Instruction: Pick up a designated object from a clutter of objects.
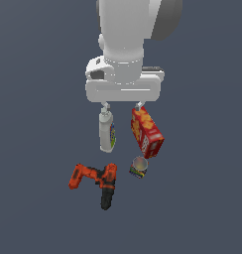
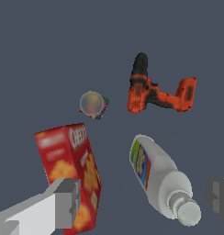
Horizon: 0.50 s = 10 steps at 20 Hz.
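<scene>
The designated object is a small multicoloured cube [image 1: 139,167] with a see-through grey round marker over it; it stands on the floor in front of the red box, and shows as the cube [image 2: 92,104] in the wrist view. The clutter also holds a white bottle [image 1: 107,132], a red-and-yellow box [image 1: 147,132] and an orange-and-black drill [image 1: 96,181]. My gripper [image 1: 122,105] hangs open above the bottle and the box, well above the cube, with nothing between its fingers. In the wrist view one grey fingertip [image 2: 67,202] overlaps the box [image 2: 72,170] and the other sits beside the bottle [image 2: 162,179].
The drill [image 2: 155,89] lies on its side, on the exterior view's left of the cube. All items rest on a plain dark grey floor [image 1: 202,208]. The arm's white body fills the upper middle of the exterior view.
</scene>
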Available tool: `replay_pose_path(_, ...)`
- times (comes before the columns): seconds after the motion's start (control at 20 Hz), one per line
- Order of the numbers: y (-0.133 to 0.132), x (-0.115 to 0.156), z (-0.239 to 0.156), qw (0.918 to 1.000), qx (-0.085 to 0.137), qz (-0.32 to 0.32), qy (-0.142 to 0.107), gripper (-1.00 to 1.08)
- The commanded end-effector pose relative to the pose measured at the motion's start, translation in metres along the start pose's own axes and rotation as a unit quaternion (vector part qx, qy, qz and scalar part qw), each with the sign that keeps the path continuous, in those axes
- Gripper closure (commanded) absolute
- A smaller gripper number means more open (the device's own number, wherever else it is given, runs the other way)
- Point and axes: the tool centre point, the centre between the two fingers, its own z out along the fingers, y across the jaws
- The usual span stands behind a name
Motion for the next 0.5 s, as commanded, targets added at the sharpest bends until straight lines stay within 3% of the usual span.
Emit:
replay_pose_path(0.0,0.0,0.0,0.0,1.0,0.0,0.0,0.0,-0.92)
replay_pose_path(0.45,0.024,-0.006,-0.005,0.9999,-0.011,0.001,-0.005,-0.92)
